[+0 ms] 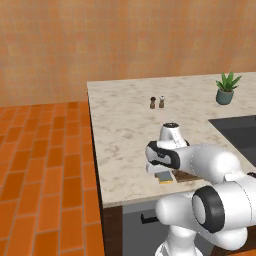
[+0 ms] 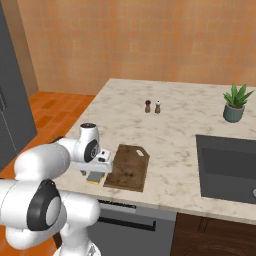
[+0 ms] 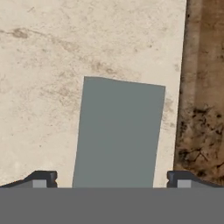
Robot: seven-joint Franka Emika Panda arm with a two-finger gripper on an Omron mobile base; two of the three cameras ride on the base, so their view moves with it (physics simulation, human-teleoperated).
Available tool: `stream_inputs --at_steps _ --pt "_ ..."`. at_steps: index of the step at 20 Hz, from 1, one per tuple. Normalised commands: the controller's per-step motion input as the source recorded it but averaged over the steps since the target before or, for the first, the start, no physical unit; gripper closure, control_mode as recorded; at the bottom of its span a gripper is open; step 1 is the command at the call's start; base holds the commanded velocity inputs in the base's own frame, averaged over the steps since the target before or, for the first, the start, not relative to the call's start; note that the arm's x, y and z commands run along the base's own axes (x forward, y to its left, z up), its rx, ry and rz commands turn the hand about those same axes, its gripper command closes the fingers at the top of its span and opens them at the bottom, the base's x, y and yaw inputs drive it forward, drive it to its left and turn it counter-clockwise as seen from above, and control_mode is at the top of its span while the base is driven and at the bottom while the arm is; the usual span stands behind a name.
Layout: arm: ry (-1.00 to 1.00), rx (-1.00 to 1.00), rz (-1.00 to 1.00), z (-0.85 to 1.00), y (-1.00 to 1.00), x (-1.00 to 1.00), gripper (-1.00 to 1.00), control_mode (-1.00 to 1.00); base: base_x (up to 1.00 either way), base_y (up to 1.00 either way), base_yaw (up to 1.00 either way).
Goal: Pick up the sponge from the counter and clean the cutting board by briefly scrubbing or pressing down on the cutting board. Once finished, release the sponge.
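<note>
Two rear base views over the counter point(image 2: 190, 120); hand view close, straight down.

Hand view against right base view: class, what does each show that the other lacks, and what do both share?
Hand view alone: the gripper open, one fingertip on each side of the sponge, whose grey-blue top sits between them.

Right base view alone: the two shakers, the potted plant, the sink, and the sponge's yellow bottom layer.

Both: the sponge lying flat on the counter beside the cutting board.
</note>
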Motion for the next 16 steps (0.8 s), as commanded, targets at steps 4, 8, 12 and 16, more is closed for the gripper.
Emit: stream_inputs --at_steps 4,8,12,16 --pt "0.0 0.0 0.0 -0.27 -0.01 0.02 -1.0 -1.0 0.0 0.0 0.0" --pt "0.0 0.0 0.0 -0.21 -0.03 0.0 -1.0 -1.0 0.0 0.0 0.0" --pt "0.0 0.0 0.0 -0.18 -0.01 0.0 -1.0 -1.0 0.0 0.0 0.0" --pt "0.0 0.0 0.0 -0.02 0.0 0.0 1.0 -1.0 0.0 0.0 0.0"
